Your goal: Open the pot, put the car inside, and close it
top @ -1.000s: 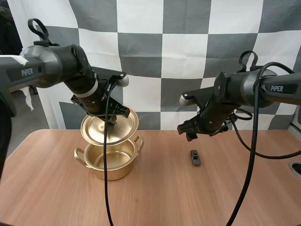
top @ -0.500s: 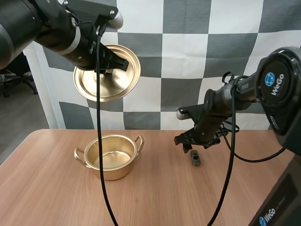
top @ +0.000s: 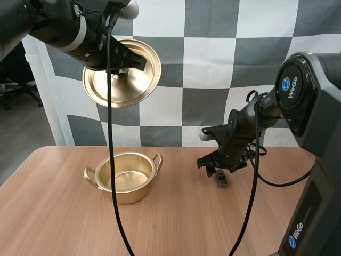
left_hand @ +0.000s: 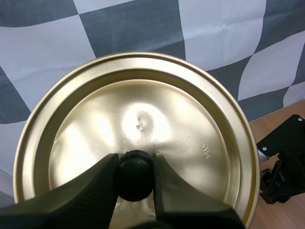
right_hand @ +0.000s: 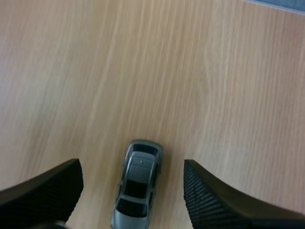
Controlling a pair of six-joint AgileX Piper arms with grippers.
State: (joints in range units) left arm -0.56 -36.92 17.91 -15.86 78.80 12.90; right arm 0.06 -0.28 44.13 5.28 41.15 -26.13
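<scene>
The gold pot (top: 124,177) stands open on the table at the left. High above it my left gripper (top: 123,68) holds the gold lid (top: 122,74) tilted, top side toward the camera. In the left wrist view the fingers pinch the lid's black knob (left_hand: 135,174) against the lid (left_hand: 138,124). A small grey toy car (top: 221,180) lies on the wood to the right of the pot. My right gripper (top: 216,169) hangs low just over it, open. In the right wrist view the car (right_hand: 137,188) sits between the two spread fingers, with gaps on both sides.
The wooden table (top: 64,224) has bare room in front of the pot and the car. My right arm's bulky elbow shows at the right edge of the high view.
My left gripper has lifted the lid from just over the pot to high above it. My right gripper has come down and slightly left, onto the car.
</scene>
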